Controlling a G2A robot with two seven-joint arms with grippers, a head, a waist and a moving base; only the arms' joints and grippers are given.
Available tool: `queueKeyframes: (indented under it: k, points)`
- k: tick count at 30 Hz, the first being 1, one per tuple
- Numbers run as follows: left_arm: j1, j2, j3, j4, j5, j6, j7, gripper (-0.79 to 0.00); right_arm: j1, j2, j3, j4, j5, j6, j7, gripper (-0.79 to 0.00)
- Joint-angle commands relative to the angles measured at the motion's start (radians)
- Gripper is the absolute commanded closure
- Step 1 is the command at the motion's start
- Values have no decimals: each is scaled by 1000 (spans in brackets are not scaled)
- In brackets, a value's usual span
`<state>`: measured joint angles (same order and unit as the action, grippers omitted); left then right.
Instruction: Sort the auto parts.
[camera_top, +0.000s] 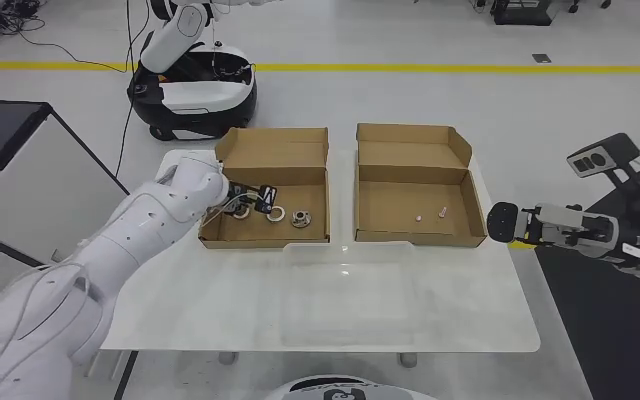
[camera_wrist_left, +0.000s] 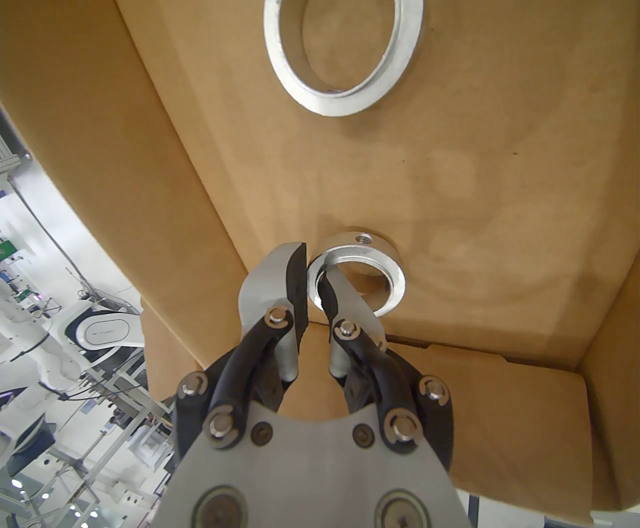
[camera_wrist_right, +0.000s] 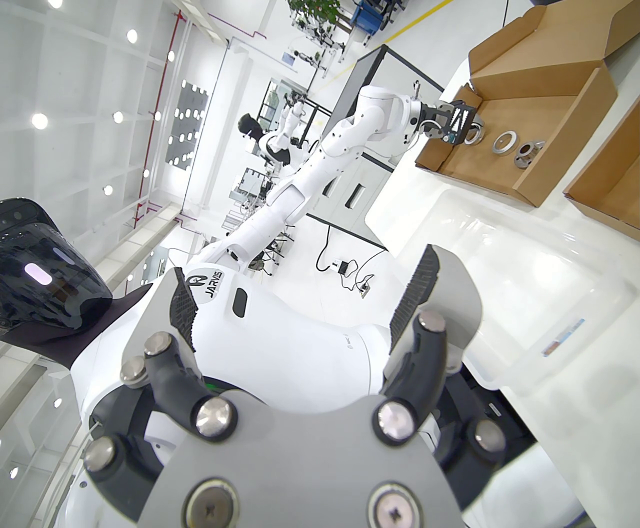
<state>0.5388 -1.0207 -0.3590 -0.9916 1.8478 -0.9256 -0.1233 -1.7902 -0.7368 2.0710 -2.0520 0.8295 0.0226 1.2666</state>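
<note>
Left gripper (camera_wrist_left: 311, 272) is pinching the shaft collar (camera_wrist_left: 372, 250) by its wall, one finger in the bore and one outside, nearly closed. I'd be opening the fingers to release the collar in the left box. The collar is sitting on the floor of the left cardboard box (camera_top: 265, 150), near its side wall. That box is also holding a flanged hub (camera_top: 301, 217) and a flat ring (camera_top: 277, 212). Right cardboard box (camera_top: 410, 150) is holding two small parts (camera_top: 440, 210), too small to identify. Right gripper (camera_wrist_right: 305, 272) is hanging wide open and empty, off the table.
</note>
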Motion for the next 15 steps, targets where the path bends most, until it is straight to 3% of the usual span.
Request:
queueKeyframes:
  k: [1,6,8,9,10,11,12,15]
  points:
    - [4,-2,0,6,7,1,3,0,0,0,0,0,0,0,0,-785]
    - [10,-8,-7,11,17,-1,6,0,0,0,0,0,0,0,0,-785]
    - [10,-10,-11,8,20,-1,8,-256,0,0,0,0,0,0,0,-785]
    - [10,-10,-14,6,21,-2,9,-345,0,0,0,0,0,0,0,-785]
    - [9,-11,-18,4,22,-2,9,-573,0,0,0,0,0,0,0,-785]
    - [8,-11,-20,2,24,-4,8,-702,0,0,0,0,0,0,0,-785]
    - [7,-11,-23,0,26,-7,8,-785,0,0,0,0,0,0,0,-785]
    - [3,-10,-35,-13,34,-9,5,-785,0,0,0,0,0,0,0,-785]
